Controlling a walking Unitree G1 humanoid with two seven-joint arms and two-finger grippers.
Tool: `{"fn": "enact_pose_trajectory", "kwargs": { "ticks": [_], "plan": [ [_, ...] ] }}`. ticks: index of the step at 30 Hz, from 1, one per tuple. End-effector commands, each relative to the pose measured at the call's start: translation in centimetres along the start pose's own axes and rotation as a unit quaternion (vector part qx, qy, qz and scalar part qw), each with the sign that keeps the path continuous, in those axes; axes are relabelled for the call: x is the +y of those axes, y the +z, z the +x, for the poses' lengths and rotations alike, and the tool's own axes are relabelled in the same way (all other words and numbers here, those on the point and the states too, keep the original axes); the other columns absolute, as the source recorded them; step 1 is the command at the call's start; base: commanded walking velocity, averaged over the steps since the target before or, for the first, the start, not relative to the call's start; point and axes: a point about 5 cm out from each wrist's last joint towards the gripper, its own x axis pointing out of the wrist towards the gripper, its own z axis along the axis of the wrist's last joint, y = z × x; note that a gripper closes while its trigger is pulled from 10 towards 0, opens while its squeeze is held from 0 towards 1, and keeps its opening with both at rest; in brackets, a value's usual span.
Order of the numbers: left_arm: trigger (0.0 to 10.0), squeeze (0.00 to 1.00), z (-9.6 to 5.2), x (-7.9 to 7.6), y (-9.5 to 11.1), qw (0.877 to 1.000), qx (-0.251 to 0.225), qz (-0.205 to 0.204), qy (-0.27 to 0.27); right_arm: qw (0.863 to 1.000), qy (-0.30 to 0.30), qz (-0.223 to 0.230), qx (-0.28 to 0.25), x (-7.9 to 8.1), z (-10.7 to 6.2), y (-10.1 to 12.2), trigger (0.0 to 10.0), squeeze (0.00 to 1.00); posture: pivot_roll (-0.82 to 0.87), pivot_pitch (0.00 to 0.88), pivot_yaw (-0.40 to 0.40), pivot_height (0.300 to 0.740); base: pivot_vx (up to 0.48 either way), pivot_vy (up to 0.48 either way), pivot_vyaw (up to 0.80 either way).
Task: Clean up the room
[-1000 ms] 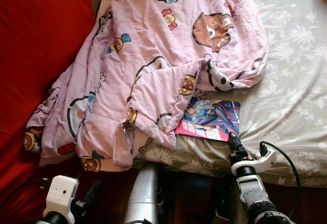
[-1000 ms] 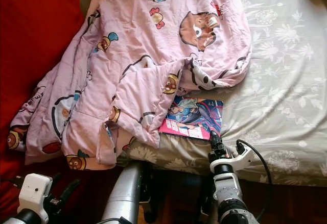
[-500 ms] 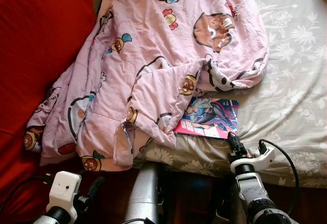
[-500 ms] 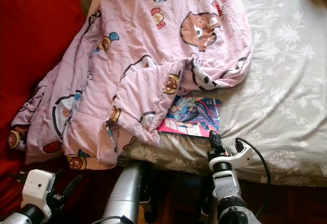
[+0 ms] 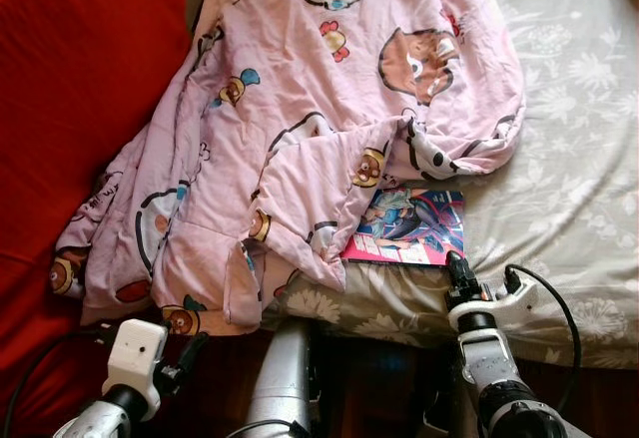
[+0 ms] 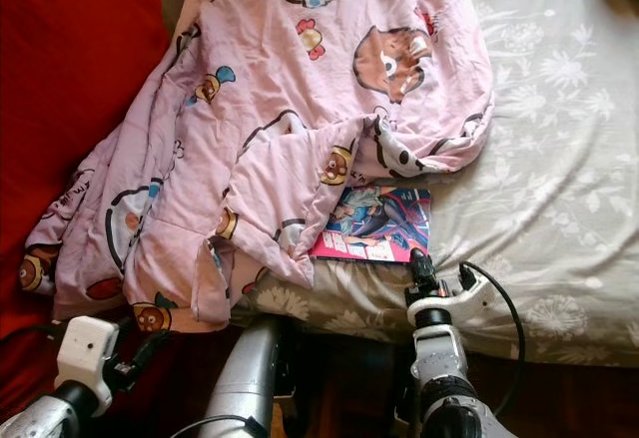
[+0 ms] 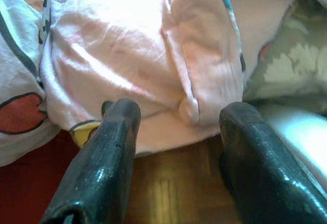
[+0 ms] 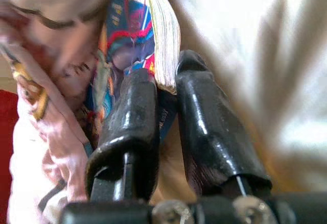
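Comic book (image 5: 409, 227) lies flat at the near edge of the bed (image 5: 569, 139), its colourful illustrated cover facing up, one corner tucked under the fold of the pink cartoon-print blanket (image 5: 300, 119). Lettering runs along a pink strip on the cover, but it is too small to read. Right gripper (image 8: 164, 83) is at the book's near corner, and the wrist view shows the two black fingers (image 8: 127, 122) pinched close on the corner of the pages, the white page edges sitting between them. From the head views the right gripper (image 5: 458, 270) touches the book's near right corner, above the floral grey sheet. Left gripper (image 7: 176, 117) hangs low beside the bed, its fingers (image 7: 104, 152) spread wide apart with nothing between them, pointing at the drooping hem of the blanket above a wooden floor (image 7: 168, 193). A red fabric surface (image 5: 70, 89) covers the area left of the blanket.
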Motion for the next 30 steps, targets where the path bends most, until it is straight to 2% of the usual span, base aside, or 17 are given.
{"fn": "enact_pose_trajectory", "kwargs": {
  "ticks": [1,4,7,8,9,10,13,15,16,17,18,19,24,26,30],
  "plan": [
    [10.0,0.00,-0.1,0.2,-1.3,1.000,0.021,-0.006,0.012,0.999,-0.008,-0.032,-0.042,0.3,0.2,1.2,0.0,0.00,0.17,0.242,0.160,0.606,0.000,0.000,0.00],
    [10.0,0.00,1.3,-0.2,-1.1,1.000,0.010,-0.016,0.017,0.995,0.006,-0.064,-0.074,1.0,0.3,2.4,0.0,0.00,0.14,0.207,0.133,0.606,0.000,0.000,0.00],
    [10.0,0.00,2.1,-0.6,-1.2,0.999,0.003,-0.028,0.022,0.991,0.000,-0.074,-0.108,1.2,-0.5,3.4,0.0,0.00,0.11,0.171,0.100,0.606,0.000,0.000,0.00],
    [10.0,0.00,2.5,-0.8,-1.3,0.999,0.001,-0.031,0.024,0.989,0.003,-0.096,-0.109,1.3,-1.1,3.5,0.0,0.00,0.10,0.156,0.090,0.606,0.000,0.000,0.00],
    [10.0,0.00,2.5,-0.8,-1.3,0.999,0.001,-0.031,0.024,0.989,0.003,-0.096,-0.109,1.3,-1.1,3.5,0.0,0.00,0.10,0.156,0.090,0.606,0.000,0.000,0.00],
    [10.0,0.00,2.8,-0.8,-1.4,0.999,-0.003,-0.036,0.031,0.986,0.007,-0.130,-0.106,1.5,-2.1,3.4,0.0,0.00,0.09,0.142,0.080,0.606,0.000,0.000,0.00],
    [10.0,0.00,3.5,-0.7,-1.5,0.998,-0.009,-0.051,0.046,0.985,0.008,-0.151,-0.080,1.8,-3.2,2.6,0.0,0.00,0.06,0.088,0.055,0.606,0.000,0.000,0.00],
    [10.0,0.00,4.0,-0.5,-1.5,0.996,-0.012,-0.063,0.056,0.981,0.021,-0.181,-0.066,2.5,-3.4,2.4,0.0,0.00,0.05,0.069,0.047,0.606,0.000,0.000,0.00],
    [10.0,0.00,4.4,-0.4,-1.5,0.995,-0.013,-0.072,0.063,0.976,0.029,-0.207,-0.058,3.1,-3.3,2.6,0.4,0.00,0.04,0.052,0.040,0.606,0.000,0.000,0.00],
    [10.0,0.00,4.4,-0.4,-1.5,0.995,-0.013,-0.072,0.063,0.976,0.029,-0.207,-0.058,3.1,-3.3,2.6,0.4,0.00,0.04,0.052,0.040,0.606,0.000,0.000,0.00],
    [10.0,0.00,4.6,-0.4,-1.5,0.995,-0.013,-0.078,0.066,0.973,0.036,-0.221,-0.055,3.3,-3.1,2.8,4.1,0.00,0.03,0.047,0.038,0.606,0.000,0.000,0.00],
    [10.0,0.00,5.1,-0.5,-1.5,0.993,-0.013,-0.091,0.072,0.971,0.042,-0.233,-0.045,3.7,-2.7,3.1,10.0,0.00,0.01,0.027,0.033,0.606,0.000,0.000,0.00],
    [10.0,0.00,6.2,-1.0,-1.6,0.991,-0.009,-0.107,0.073,0.958,0.064,-0.278,-0.024,4.3,-2.1,3.6,10.0,0.00,0.00,0.000,0.019,0.606,0.000,0.000,0.00],
    [10.0,0.00,6.6,-1.2,-1.7,0.990,-0.008,-0.116,0.076,0.943,0.063,-0.325,-0.020,4.7,-1.8,3.9,10.0,0.00,-0.01,0.003,0.012,0.615,0.000,0.000,0.00],
    [10.0,0.00,7.1,-1.5,-2.2,0.987,0.001,-0.137,0.087,0.943,0.050,-0.327,-0.035,5.2,-1.2,4.6,10.0,0.00,-0.02,0.000,-0.004,0.630,0.000,0.000,0.00]
  ]
}}
